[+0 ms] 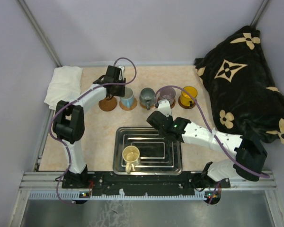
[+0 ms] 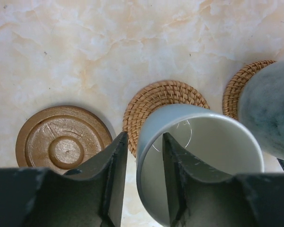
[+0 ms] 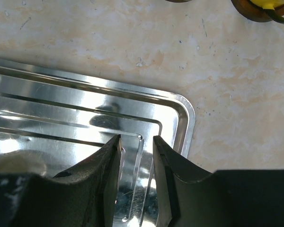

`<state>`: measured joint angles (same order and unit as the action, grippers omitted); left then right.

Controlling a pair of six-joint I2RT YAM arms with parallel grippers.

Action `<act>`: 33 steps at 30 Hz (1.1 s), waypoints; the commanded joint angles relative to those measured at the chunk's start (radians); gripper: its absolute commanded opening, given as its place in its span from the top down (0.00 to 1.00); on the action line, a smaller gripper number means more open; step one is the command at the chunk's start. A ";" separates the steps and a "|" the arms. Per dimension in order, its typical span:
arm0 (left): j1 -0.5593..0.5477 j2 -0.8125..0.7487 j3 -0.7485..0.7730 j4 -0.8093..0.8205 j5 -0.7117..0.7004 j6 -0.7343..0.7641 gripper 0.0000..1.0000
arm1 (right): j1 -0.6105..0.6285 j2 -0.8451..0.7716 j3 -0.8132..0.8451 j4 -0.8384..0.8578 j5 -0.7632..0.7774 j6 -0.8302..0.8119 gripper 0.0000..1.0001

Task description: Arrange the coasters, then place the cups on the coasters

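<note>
Five coasters lie in a row at the back. The leftmost, a wooden coaster (image 1: pixel 107 104) (image 2: pixel 64 137), is bare. A white and light-blue cup (image 1: pixel 128 98) (image 2: pixel 208 137) stands on a woven coaster (image 2: pixel 156 94). My left gripper (image 1: pixel 123 90) (image 2: pixel 144 137) is open and straddles its rim, one finger inside and one outside with a gap. The grey-blue cup (image 1: pixel 147 98) (image 2: pixel 270 109), purple-grey cup (image 1: pixel 166 96) and orange-yellow cup (image 1: pixel 188 97) stand on the other coasters. A cream-yellow cup (image 1: pixel 130 155) sits in the steel tray (image 1: pixel 173 142). My right gripper (image 1: pixel 157 116) (image 3: pixel 136 139) hangs open and empty over the tray's far right corner (image 3: pixel 180 109).
A folded white cloth (image 1: pixel 64 85) lies at the back left corner. A black blanket with a tan flower pattern (image 1: pixel 241 80) is heaped along the right side. Walls close in the table at the back and left.
</note>
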<state>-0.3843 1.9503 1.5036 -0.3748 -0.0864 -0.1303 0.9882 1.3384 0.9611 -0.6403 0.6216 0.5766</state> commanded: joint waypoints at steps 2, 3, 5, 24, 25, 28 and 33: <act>0.000 0.003 0.032 0.025 -0.010 -0.001 0.53 | 0.010 0.005 0.021 0.030 0.012 0.003 0.66; -0.001 0.002 0.032 0.026 -0.012 0.001 0.51 | 0.009 0.006 0.022 0.030 0.012 0.004 0.66; 0.001 -0.001 0.033 0.028 -0.013 0.003 0.48 | 0.009 0.006 0.020 0.030 0.012 0.003 0.66; 0.000 -0.027 0.036 0.036 0.002 0.011 0.56 | 0.009 0.007 0.010 0.031 0.010 0.014 0.66; 0.001 -0.025 0.036 0.036 0.005 0.014 0.56 | 0.010 0.007 0.010 0.031 0.010 0.014 0.66; 0.000 -0.018 0.038 0.040 0.012 0.025 0.56 | 0.009 0.010 0.009 0.030 0.011 0.015 0.66; 0.000 -0.008 0.038 0.048 0.027 0.040 0.57 | 0.009 0.019 0.009 0.028 0.012 0.016 0.66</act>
<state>-0.3843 1.9503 1.5089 -0.3580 -0.0849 -0.1146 0.9882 1.3491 0.9611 -0.6357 0.6159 0.5777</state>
